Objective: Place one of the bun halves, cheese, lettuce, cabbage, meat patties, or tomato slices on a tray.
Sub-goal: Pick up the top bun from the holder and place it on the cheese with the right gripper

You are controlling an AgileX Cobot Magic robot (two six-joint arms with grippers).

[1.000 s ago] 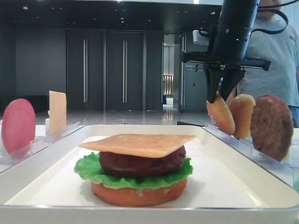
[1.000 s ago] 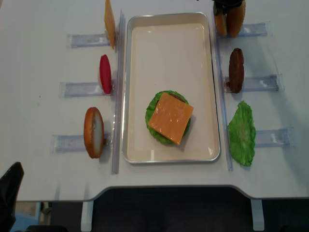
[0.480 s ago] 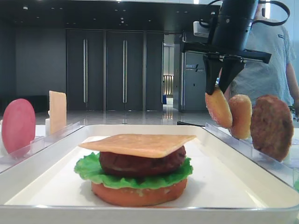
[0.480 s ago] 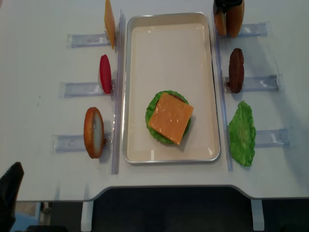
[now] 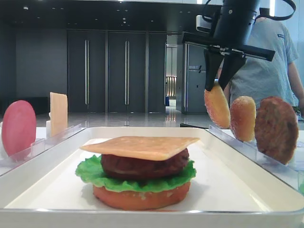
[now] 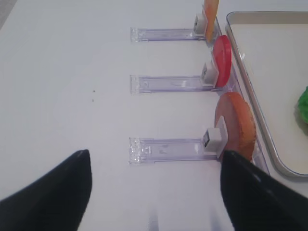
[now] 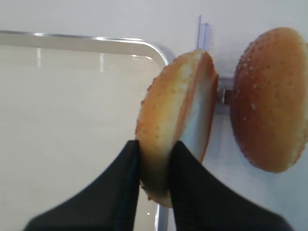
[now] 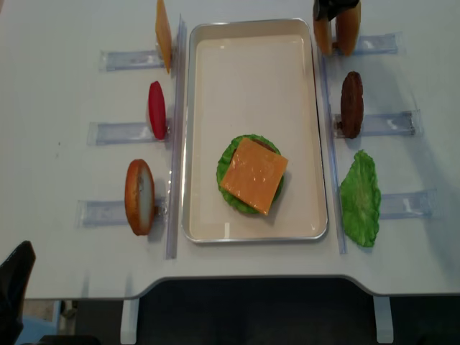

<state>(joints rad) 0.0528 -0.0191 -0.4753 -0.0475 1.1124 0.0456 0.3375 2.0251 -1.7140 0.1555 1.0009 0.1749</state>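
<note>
My right gripper (image 7: 155, 163) is shut on the edge of a golden bun half (image 7: 178, 110), which hangs on edge in the air. The held bun half (image 5: 216, 107) hovers over the far right corner of the white tray (image 8: 251, 65), just left of a second bun half (image 5: 243, 118) standing in its clear rack. On the tray a stack lies under a square cheese slice (image 8: 253, 175), with a dark meat patty (image 5: 142, 166), lettuce (image 5: 95, 173) and an orange-red round slice (image 5: 142, 197) below it. My left gripper (image 6: 155, 192) is open above the bare table, left of the tray.
Clear racks on the left hold a cheese slice (image 8: 164, 32), a tomato slice (image 8: 157, 109) and another bun piece (image 8: 139, 196). On the right stand a meat patty (image 8: 351, 104) and a lettuce leaf (image 8: 359, 198). A person (image 5: 266, 61) stands behind the right arm.
My right gripper has lifted the bun half up out of its rack and carried it a little left, towards the tray. The left gripper has stayed put.
</note>
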